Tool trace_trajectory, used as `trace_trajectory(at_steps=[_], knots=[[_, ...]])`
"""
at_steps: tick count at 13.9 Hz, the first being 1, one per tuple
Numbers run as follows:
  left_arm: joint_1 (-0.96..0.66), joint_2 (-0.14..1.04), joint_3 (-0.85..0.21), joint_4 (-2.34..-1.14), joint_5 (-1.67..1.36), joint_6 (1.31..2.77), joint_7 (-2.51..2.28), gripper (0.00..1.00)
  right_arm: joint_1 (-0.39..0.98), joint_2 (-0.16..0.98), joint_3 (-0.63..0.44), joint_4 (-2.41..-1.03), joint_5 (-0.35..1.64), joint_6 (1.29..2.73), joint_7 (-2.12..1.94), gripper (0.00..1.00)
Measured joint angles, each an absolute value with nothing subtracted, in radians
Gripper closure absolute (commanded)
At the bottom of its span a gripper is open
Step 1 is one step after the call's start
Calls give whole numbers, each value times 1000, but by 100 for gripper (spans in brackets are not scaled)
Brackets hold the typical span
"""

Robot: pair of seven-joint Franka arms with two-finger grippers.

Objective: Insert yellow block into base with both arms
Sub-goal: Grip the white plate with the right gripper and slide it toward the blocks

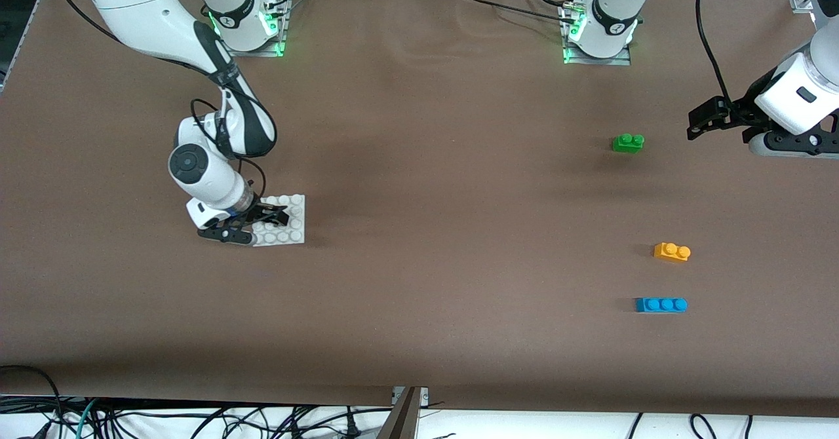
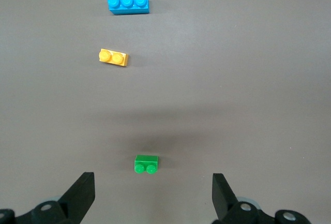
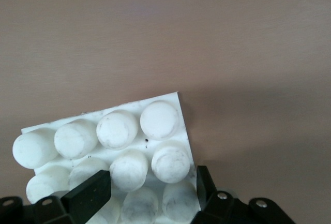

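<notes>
The yellow block point(image 1: 672, 251) lies on the brown table toward the left arm's end, and shows in the left wrist view point(image 2: 114, 57). The white studded base point(image 1: 295, 229) lies flat toward the right arm's end. My right gripper point(image 1: 275, 215) is down on the base. In the right wrist view the gripper point(image 3: 150, 190) is shut on the base point(image 3: 170, 100): one finger at its edge, the other between its studs. My left gripper point(image 1: 696, 128) hangs open and empty in the air beside the green brick, and in its wrist view point(image 2: 153, 188) its fingers are wide apart.
A green two-stud brick point(image 1: 628, 142) point(image 2: 146, 164) lies farther from the front camera than the yellow block. A blue three-stud brick point(image 1: 661, 305) point(image 2: 128, 3) lies nearer. Cables hang past the table's front edge.
</notes>
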State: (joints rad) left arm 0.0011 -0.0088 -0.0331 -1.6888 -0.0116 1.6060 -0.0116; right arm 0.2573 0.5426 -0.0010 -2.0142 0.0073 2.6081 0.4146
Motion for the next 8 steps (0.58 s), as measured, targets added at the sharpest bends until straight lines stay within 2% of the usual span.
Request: trace_trajectory(at_steps=[8], knots=[[1,-9,-33,-1689,-12,1606,-12,0,462,656,2,-1837,7,2609,677,23]])
